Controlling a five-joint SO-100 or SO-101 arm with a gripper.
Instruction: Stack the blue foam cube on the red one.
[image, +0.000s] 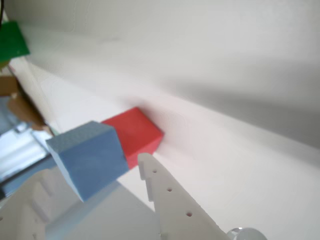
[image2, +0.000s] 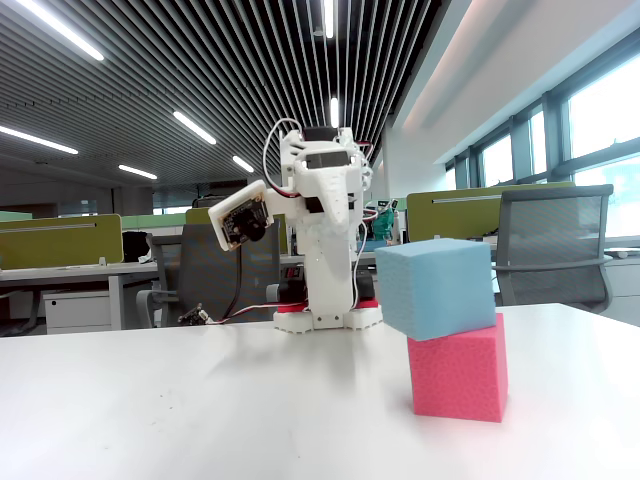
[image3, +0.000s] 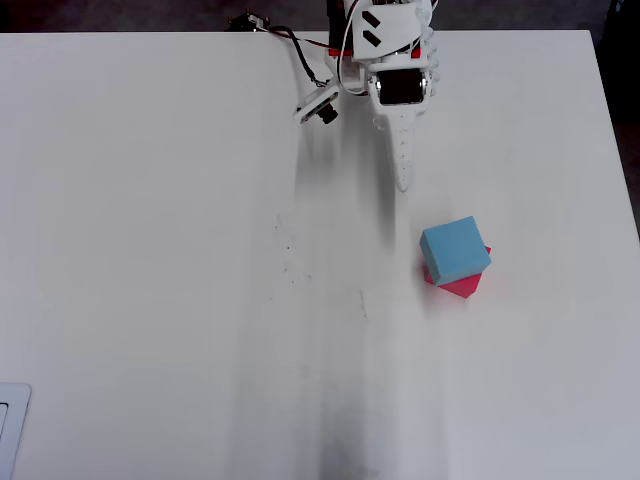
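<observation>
two cubes: blue cube (image2: 436, 288) sits skewed on red cube (image2: 459, 365), right of frame
feel: light, soft foam; grip opposite flat faces
gripper (image3: 404, 172): empty, opening unclear

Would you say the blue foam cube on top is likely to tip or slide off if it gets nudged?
Probably yes. The blue foam cube sits offset and twisted on the red one, overhanging its left edge in the fixed view, so a push could topple it. Its porous foam looks light, so it would likely shift easily, though the matte faces may grip somewhat.
</observation>
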